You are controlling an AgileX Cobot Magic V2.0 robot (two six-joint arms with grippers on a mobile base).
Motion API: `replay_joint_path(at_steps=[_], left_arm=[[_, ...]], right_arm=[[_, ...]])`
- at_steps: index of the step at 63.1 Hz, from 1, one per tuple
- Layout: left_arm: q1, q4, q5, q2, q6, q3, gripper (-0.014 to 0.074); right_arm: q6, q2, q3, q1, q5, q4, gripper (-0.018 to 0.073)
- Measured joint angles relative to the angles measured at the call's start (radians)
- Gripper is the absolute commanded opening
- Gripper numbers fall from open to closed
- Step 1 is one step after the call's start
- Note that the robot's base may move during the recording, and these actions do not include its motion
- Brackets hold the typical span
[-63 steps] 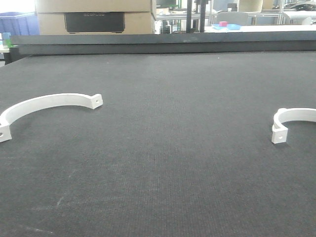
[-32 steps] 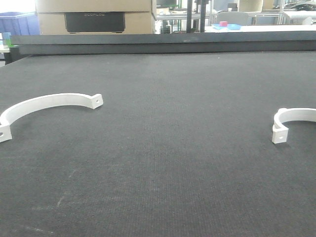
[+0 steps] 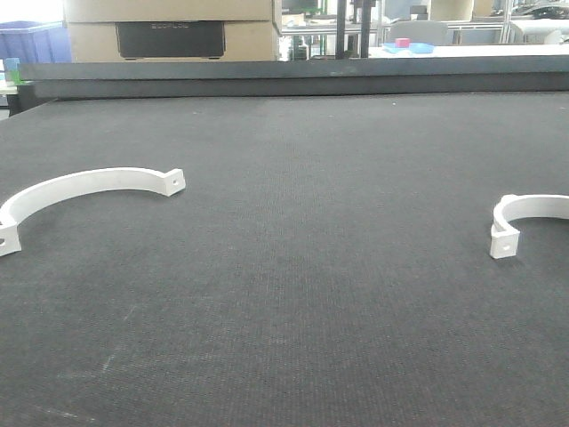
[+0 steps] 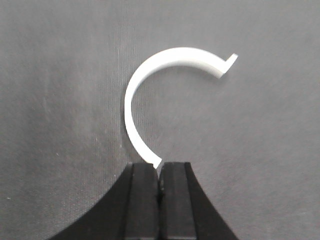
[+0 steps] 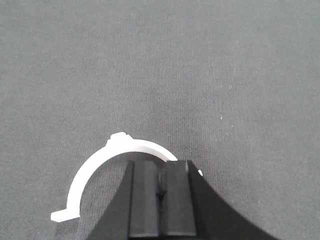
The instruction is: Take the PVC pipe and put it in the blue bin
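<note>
Two white curved PVC pieces lie flat and well apart on a dark grey, finely woven mat (image 3: 293, 302) in the front view. The left PVC half-ring (image 3: 84, 185) is the wider arc, with a drilled tab at each end. The right PVC half-ring (image 3: 533, 210) is cut off by the frame edge. A raised dark ledge (image 3: 293, 76) closes the far side of the mat. Beyond it stand a cardboard box (image 3: 89, 40) and, far left, the blue bin (image 3: 31, 43), among bright workshop clutter.

From the left wrist, the left gripper (image 4: 159, 175) has its smooth black fingers pressed together. The left PVC half-ring shows as a matte C, and its near end lies well below the fingertips.

From the right wrist, the right gripper (image 5: 160, 177) is likewise pressed together. It hangs over one end of the right PVC half-ring and hides part of the arc.
</note>
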Motion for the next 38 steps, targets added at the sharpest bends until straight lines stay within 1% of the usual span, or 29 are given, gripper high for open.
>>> replay_joint_path(at_steps=[6, 12, 20, 31, 38], left_arm=[[0.0, 0.0, -0.002, 0.082, 0.0, -0.02, -0.0111], [0.0, 0.0, -0.008, 0.147, 0.0, -0.028, -0.0111], [0.0, 0.0, -0.009, 0.193, 0.0, -0.028, -0.0111], [0.0, 0.0, -0.011, 0.202, 0.0, -0.028, -0.0111], [0.0, 0.0, -0.019, 0.202, 0.0, -0.03, -0.0111]], right_arm=[[0.0, 0.001, 0.0, 0.0, 0.003, 0.008, -0.0167], [0.004, 0.002, 0.0, 0.0, 0.032, 0.02, -0.0141], [0.056, 0.022, -0.026, 0.0, 0.085, 0.043, -0.0141], [0.123, 0.148, -0.139, 0.014, 0.24, 0.047, -0.0141], [0.232, 0.26, -0.24, 0.046, 0.362, 0.005, -0.0141]])
